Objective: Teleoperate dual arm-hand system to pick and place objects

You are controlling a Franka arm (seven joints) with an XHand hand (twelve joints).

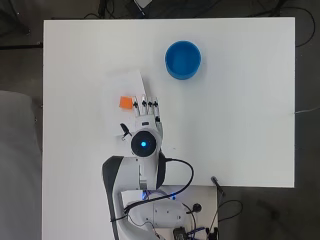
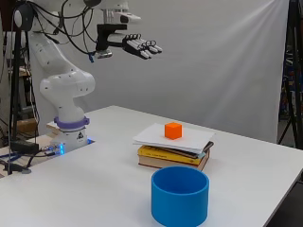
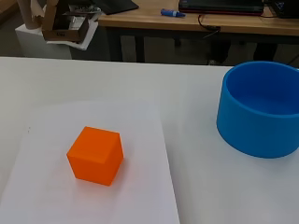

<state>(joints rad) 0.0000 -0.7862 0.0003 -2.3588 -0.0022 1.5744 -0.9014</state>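
Note:
An orange cube (image 1: 125, 102) (image 2: 173, 130) (image 3: 96, 155) rests on a white sheet topping a stack of books (image 2: 173, 153) left of the table's middle. A blue round bowl (image 1: 183, 59) (image 2: 180, 196) (image 3: 261, 108) stands open and empty further up the overhead view, to the right of the cube. The hand (image 1: 148, 114) (image 2: 138, 47) hangs high above the table with its fingers straight, holding nothing. In the overhead view its fingertips sit just right of the cube.
The white sheet (image 1: 121, 102) (image 3: 88, 186) covers the books and spreads wider than them. The white table (image 1: 240, 125) runs out to the right. A cable and a small dark plug (image 1: 216, 182) lie at the table's near edge by the arm's base.

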